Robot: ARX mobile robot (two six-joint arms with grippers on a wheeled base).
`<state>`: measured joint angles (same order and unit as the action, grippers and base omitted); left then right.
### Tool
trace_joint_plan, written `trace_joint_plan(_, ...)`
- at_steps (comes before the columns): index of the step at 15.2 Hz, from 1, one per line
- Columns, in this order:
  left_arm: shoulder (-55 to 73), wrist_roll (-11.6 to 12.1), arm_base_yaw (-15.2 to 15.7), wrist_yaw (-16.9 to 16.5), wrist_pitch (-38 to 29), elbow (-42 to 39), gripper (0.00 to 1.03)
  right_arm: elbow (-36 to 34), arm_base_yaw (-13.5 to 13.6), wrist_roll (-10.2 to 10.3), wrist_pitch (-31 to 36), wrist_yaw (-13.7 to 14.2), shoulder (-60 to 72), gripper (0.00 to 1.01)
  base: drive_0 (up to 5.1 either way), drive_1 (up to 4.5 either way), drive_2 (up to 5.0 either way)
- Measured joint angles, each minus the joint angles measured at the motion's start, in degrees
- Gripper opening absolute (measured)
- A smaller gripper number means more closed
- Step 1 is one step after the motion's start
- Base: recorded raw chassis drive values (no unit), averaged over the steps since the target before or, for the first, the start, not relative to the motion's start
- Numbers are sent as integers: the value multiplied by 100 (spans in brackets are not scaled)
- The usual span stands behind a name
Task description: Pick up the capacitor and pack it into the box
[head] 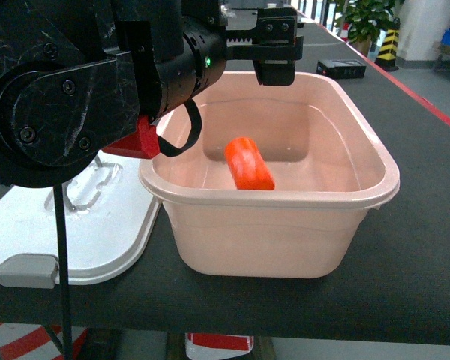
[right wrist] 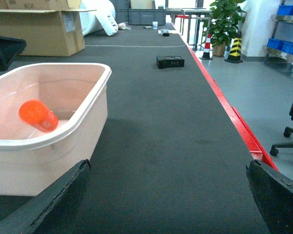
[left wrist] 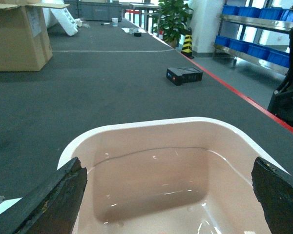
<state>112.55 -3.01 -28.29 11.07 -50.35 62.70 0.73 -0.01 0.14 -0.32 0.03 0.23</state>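
Head view gives me the box [head: 285,225] as a smooth, glossy pale pink plastic tub with rounded corners and a rolled rim, standing on the dark matte desk [head: 420,247]. On its floor lies the capacitor [head: 249,163], a short bright orange cylinder on its side toward the far wall, touched by nothing. Just left of the tub, flat on the desk, is the white lid [head: 97,232] with a grey latch [head: 26,270] at its near edge. My left arm is a bulky black mass reaching in from the upper left, and my left end effector [head: 276,45] hangs above the tub's far rim, clear of the capacitor. From my left wrist camera its two dark, rough-faced fingers [left wrist: 53,200] stand at the outer corners of the frame, spread wide with nothing between them, looking into the far end of the tub; the capacitor does not show in that view. My right wrist camera sees the tub from its side with the orange cylinder inside, and my right end effector [right wrist: 161,214] is low over bare desk, well apart from the tub, fingers likewise wide and empty. A brown cardboard box [right wrist: 44,29] sits far back.
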Motion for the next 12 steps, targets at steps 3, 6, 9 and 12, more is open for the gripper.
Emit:
trace_joint_plan(3,7,125,2,437,-496,-111,98,0,0,0,2,-2,0,98,0,0,0)
trace_joint_plan(6,-1165,608,778,1108,-1316,-1790,98,0,0,0,2,-4,0,98,0,0,0)
trace_joint_plan(9,-1272,603,1875,872,-1547,-2597,98,0,0,0,0,-2,0,98,0,0,0)
trace_joint_plan(12,354,643,2184,658,-1646,-1878,98,0,0,0,-2,-2,0,98,0,0,0)
